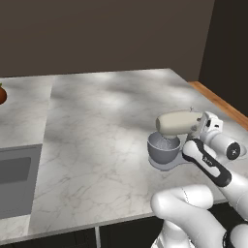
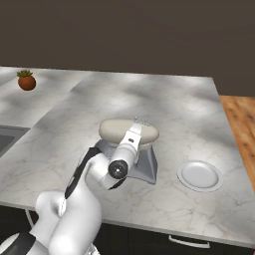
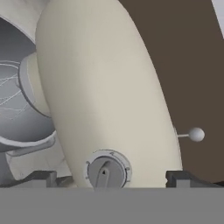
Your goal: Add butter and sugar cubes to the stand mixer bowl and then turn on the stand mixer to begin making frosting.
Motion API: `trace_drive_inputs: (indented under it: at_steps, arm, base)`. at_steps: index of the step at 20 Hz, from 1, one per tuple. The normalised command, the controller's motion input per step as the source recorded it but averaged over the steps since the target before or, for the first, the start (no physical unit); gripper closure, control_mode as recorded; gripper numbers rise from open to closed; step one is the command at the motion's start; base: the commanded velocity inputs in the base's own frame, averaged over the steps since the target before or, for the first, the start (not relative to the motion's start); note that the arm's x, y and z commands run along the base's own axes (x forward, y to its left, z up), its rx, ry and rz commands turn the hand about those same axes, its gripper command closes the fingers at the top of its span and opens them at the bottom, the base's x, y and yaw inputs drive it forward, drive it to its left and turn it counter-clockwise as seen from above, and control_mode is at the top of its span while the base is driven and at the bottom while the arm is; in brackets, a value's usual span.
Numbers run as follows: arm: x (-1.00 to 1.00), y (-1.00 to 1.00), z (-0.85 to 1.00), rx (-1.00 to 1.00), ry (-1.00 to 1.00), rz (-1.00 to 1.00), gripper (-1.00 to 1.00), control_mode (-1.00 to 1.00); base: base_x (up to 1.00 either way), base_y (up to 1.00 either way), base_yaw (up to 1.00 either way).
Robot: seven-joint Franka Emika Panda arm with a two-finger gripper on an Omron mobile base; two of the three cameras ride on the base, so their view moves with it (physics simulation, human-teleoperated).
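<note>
1. Left base view: mixer (image 1: 175, 123) stands near the counter's (image 1: 97, 126) right front, cream head over the grey bowl (image 1: 162, 147); the arm reaches to its rear.
2. Right base view: white plate (image 2: 200, 175) lies right of the mixer; potted plant (image 2: 26, 79) far left.
3. Hand view: gripper (image 3: 112, 178) fingers spread wide, straddling the head's dial (image 3: 105, 171); nothing held.

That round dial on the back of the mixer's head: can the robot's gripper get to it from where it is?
Probably yes: the open gripper faces the dial on the stand mixer, one fingertip on each side, nothing between.
</note>
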Motion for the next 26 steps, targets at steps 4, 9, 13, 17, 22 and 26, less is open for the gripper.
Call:
trace_drive_inputs:
  at_steps: [4,9,13,17,22,26]
  arm:
    - [0.08,0.16,-0.12,-0.01,-0.05,-0.01,-1.0,-1.0]
    - [0.09,0.14,-0.06,-0.01,-0.01,-0.01,-1.0,-1.0]
    - [0.03,0.02,-0.02,0.0,0.0,0.0,-1.0,-1.0]
    - [0.04,0.03,-0.05,0.0,0.0,0.0,-1.0,-1.0]
    - [0.06,0.07,-0.04,-0.01,0.0,0.0,-1.0,-1.0]
    - [0.01,0.0,-0.01,0.0,0.0,0.0,-1.0,-1.0]
  base:
    - [0.0,0.0,0.0]
    - [0.0,0.0,0.0]
    - [0.0,0.0,0.0]
    - [0.0,0.0,0.0]
    - [0.0,0.0,0.0]
    - [0.0,0.0,0.0]
